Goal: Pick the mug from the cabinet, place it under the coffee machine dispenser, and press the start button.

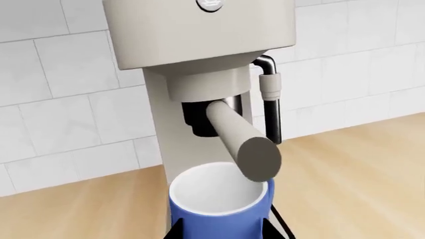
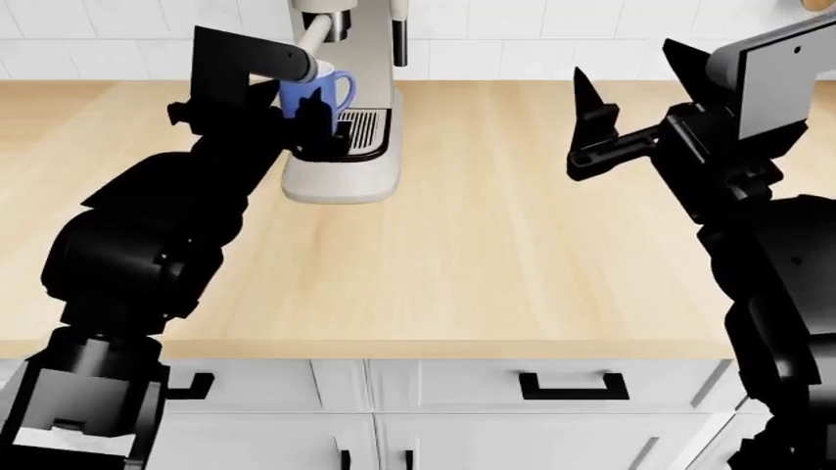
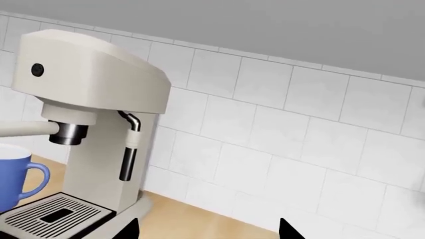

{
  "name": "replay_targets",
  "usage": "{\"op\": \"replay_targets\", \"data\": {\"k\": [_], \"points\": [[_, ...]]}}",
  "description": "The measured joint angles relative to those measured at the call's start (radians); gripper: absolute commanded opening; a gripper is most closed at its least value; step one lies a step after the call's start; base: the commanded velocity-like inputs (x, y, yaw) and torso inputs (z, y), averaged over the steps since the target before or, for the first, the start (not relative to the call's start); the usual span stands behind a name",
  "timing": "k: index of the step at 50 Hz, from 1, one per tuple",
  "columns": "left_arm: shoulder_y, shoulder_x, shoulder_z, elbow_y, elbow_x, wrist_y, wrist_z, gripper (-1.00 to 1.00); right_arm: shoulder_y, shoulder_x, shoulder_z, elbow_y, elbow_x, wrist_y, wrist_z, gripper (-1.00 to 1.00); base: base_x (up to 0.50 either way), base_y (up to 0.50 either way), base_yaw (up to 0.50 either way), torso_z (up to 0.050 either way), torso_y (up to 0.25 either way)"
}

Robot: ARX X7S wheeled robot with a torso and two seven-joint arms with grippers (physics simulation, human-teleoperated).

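The blue mug (image 1: 219, 211) has a pale rim and sits between my left gripper's (image 1: 222, 231) two black fingers (image 1: 176, 231), which are shut on its sides. It is in front of the cream coffee machine (image 1: 199, 30), just below the dark brew spout (image 1: 198, 119) and the long rod handle (image 1: 242, 144). In the head view the mug (image 2: 320, 93) hangs at the left front of the slotted drip tray (image 2: 362, 130), in my left gripper (image 2: 303, 106). I cannot tell whether the mug touches the tray. My right gripper (image 2: 633, 83) is open and empty, to the right. The right wrist view shows the mug (image 3: 17, 179), the spout (image 3: 66, 133) and the tray (image 3: 56, 214).
A thin black steam wand (image 1: 269, 99) hangs to the right of the spout. A round button (image 3: 38, 69) shows on the machine's side and another (image 1: 210, 4) on its front. Wooden counter (image 2: 523, 225) against a white tiled wall; drawers below its front edge.
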Motion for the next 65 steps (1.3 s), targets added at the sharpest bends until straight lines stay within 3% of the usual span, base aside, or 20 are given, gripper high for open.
{"op": "replay_targets", "data": {"k": [54,65], "points": [[-0.106,0.1,0.012,-0.452,0.042,0.311,0.11,-1.0,-0.047,0.01,0.005,0.067,-0.009,-0.095,0.0,1.0,0.0,0.0,0.0,0.0,0.0],[-0.166,0.152,0.015,-0.686,0.06,0.454,0.163,-1.0,-0.048,0.008,0.003,0.088,-0.008,-0.116,-0.002,1.0,0.0,0.0,0.0,0.0,0.001]]}}
